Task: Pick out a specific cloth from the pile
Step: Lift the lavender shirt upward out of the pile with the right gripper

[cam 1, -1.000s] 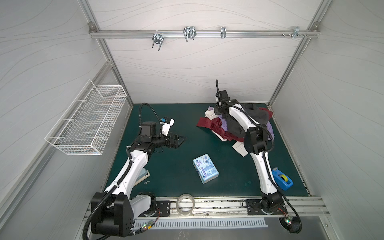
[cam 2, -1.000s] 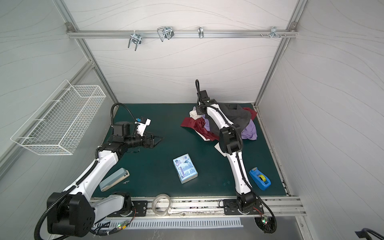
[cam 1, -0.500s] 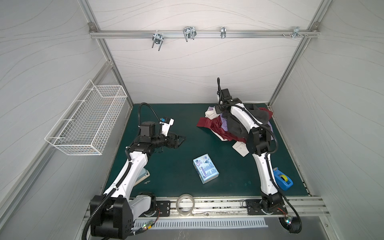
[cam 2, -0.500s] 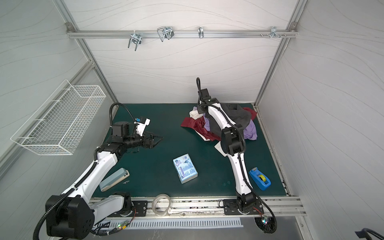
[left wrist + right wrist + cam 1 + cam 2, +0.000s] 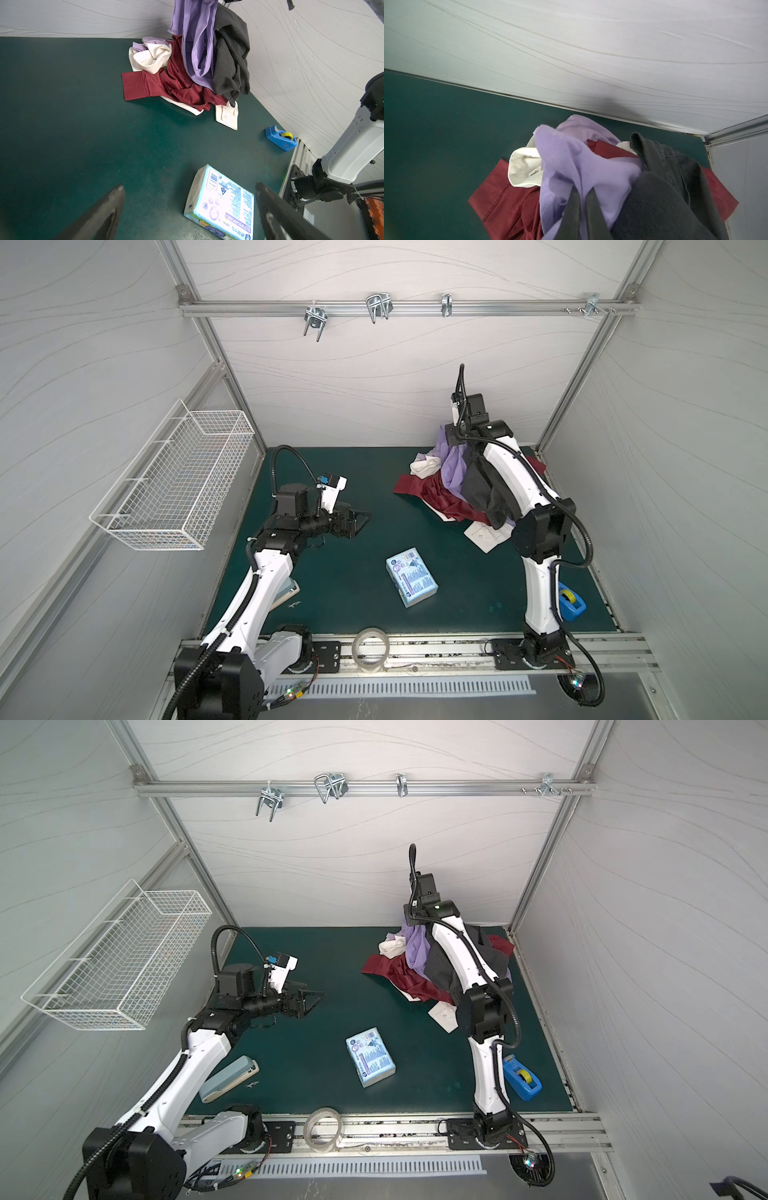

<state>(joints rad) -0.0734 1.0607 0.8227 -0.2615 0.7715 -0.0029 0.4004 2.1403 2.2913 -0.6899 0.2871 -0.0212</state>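
Lavender cloth (image 5: 591, 166) hangs from right hand (image 5: 582, 190) near back wall (image 5: 591, 52).

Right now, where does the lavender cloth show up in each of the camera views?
In a top view: the lavender cloth hangs at the back right.
In a top view: same place, back right.
Left wrist: it rises between the maroon cloth and the dark garment.
Right wrist: close up, pinched in the right end effector.
Shared landmark: the white garment beside it, in all four.
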